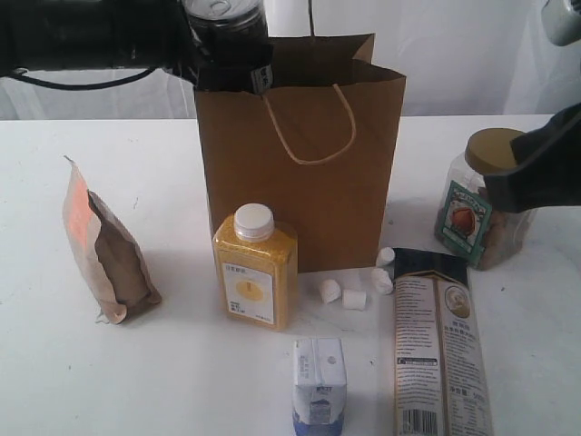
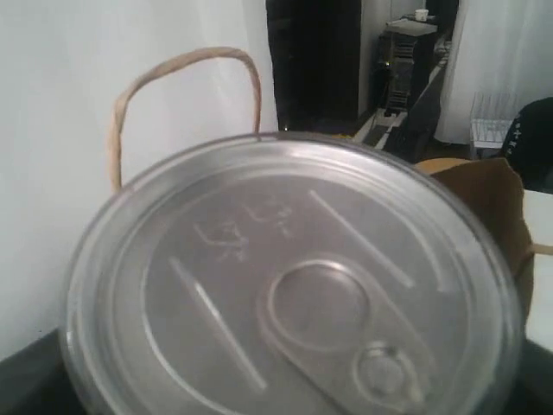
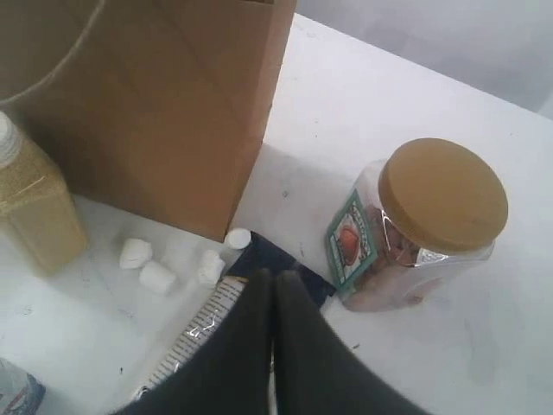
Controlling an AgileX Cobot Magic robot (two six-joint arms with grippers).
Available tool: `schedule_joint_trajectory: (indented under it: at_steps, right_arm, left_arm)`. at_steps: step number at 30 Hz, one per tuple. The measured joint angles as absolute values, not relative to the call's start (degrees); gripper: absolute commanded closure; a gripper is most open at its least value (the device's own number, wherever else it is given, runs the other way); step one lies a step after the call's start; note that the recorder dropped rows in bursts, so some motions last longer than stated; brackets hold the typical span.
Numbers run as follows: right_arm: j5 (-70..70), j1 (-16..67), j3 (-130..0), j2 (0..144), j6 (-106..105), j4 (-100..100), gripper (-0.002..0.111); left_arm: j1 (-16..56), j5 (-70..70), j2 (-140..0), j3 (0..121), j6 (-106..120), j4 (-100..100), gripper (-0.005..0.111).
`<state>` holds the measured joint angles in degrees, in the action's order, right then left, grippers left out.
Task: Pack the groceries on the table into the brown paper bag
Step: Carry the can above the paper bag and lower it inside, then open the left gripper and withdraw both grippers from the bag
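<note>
Aloft, silver pull-tab can (image 2: pixel 294 294) upright, lid skyward, in left pincer (image 1: pixel 225 53); right pincer (image 3: pixel 275 281) clenched.

One bag (image 1: pixel 236 154) stands on the one table (image 1: pixel 163 381), and one cord handle (image 1: pixel 313 136) shows on its front face. There are seven kinds of grocery:

- One bottle (image 1: pixel 255 272), touching or just in front of the bag.
- One can (image 2: pixel 294 285), up above the bag's mouth.
- One jar (image 1: pixel 458 222), to the right of the bag in the exterior view.
- One pouch (image 1: pixel 104 250), to the left of the bag.
- One carton (image 1: pixel 320 377), further out in front of the bag than the bottle.
- One packet (image 1: pixel 440 345), in front of the bag's right corner.
- Four marshmallows (image 1: pixel 354 299), loose by that same corner: two close to the bag and two a little further out.

That makes ten single grocery pieces.
</note>
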<state>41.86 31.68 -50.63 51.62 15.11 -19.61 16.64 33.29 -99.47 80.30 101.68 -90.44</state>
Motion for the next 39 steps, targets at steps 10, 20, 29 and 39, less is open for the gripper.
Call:
schedule_joint_trajectory:
  at_steps: [10,20,29,39]
  right_arm:
    - [41.86,31.68,-50.63,51.62,15.11,-18.02,0.108]
    - [41.86,31.68,-50.63,51.62,15.11,-17.95,0.108]
    - [41.86,31.68,-50.63,51.62,15.11,-17.88,0.108]
    - [41.74,31.68,-50.63,51.62,15.11,-17.82,0.108]
  left_arm:
    - [16.64,35.55,-99.47,86.44,89.15,-79.13,0.038]
    - [16.64,41.17,-99.47,86.76,88.91,-75.68,0.059]
    - [16.64,40.96,-99.35,86.98,88.91,-72.96,0.001]
    - [16.64,41.66,-99.24,87.1,88.8,-74.02,0.002]
